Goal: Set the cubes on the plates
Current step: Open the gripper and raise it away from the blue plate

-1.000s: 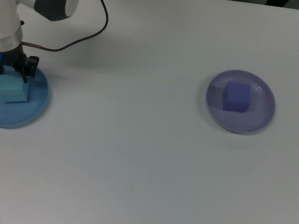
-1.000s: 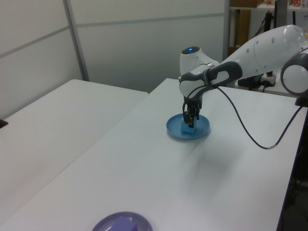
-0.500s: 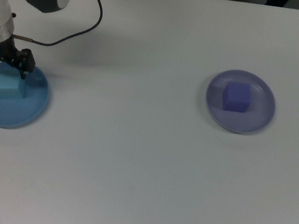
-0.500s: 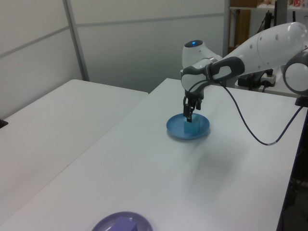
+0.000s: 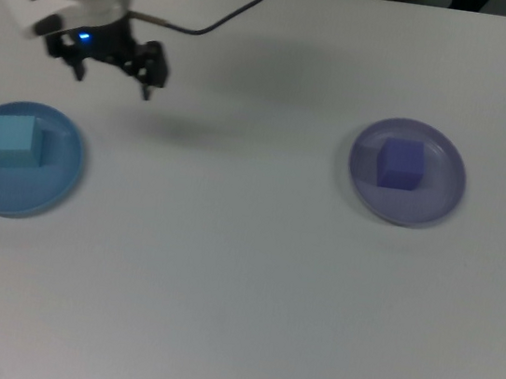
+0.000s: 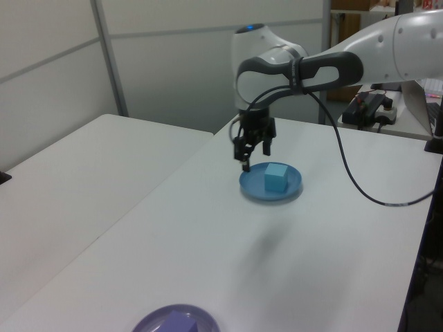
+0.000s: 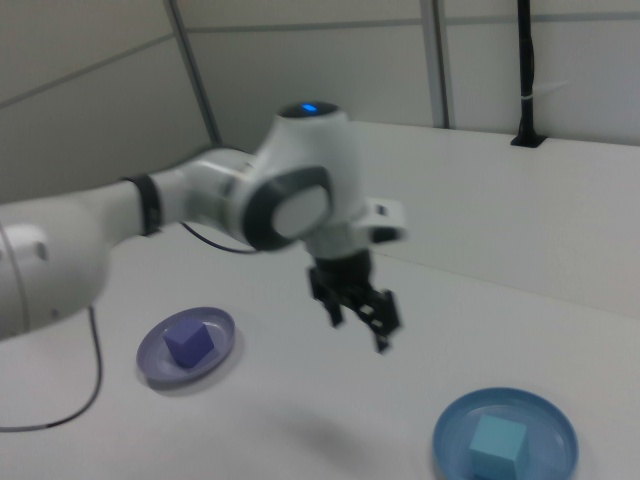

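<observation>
A light turquoise cube [image 5: 11, 139] [image 6: 275, 178] [image 7: 497, 445] rests on the light blue plate [image 5: 51, 182] [image 6: 291, 189] [image 7: 545, 420] at the top view's left. The purple-blue cube [image 5: 400, 164] [image 7: 188, 343] [image 6: 176, 321] sits on the lavender plate [image 5: 436, 198] [image 7: 221, 325] [image 6: 151, 321] at the top view's right. My gripper [image 5: 115, 75] [image 6: 252, 155] [image 7: 357, 323] hangs open and empty above the table, up and to the right of the blue plate in the top view, clear of both cubes.
A black cable [image 5: 221, 17] [image 6: 353, 180] runs from the arm across the white table [image 5: 239, 291]. A second white table [image 6: 76, 173] stands at the left view's left. Wall panels rise behind.
The gripper has risen off the turquoise cube and swung rightward in the top view, away from the blue plate. The cube stays on the plate.
</observation>
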### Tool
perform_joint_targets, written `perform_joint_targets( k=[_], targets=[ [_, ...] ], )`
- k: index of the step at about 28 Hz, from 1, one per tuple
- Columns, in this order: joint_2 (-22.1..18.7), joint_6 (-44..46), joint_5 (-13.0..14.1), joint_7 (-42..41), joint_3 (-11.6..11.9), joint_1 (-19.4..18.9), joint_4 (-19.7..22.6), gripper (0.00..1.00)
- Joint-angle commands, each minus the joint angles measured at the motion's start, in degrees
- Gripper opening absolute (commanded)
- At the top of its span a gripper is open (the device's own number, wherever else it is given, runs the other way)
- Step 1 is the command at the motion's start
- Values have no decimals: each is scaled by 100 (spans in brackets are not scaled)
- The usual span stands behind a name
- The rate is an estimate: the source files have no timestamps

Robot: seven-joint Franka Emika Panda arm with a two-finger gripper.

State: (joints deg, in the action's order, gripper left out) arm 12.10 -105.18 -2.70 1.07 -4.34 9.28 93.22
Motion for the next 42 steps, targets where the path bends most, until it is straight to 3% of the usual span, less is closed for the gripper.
perform_joint_targets(
  k=[1,5,14,18,24,42],
  targets=[
    [-629,296,-107,420,74,-409,416,100],
    [-1078,340,-222,586,65,-620,636,100],
    [-1245,515,-178,1141,56,-875,619,100],
    [-1210,454,-143,1141,38,-937,645,100],
    [-1157,200,269,931,91,-884,628,100],
    [-1166,270,288,605,109,-831,557,100]
  ],
)
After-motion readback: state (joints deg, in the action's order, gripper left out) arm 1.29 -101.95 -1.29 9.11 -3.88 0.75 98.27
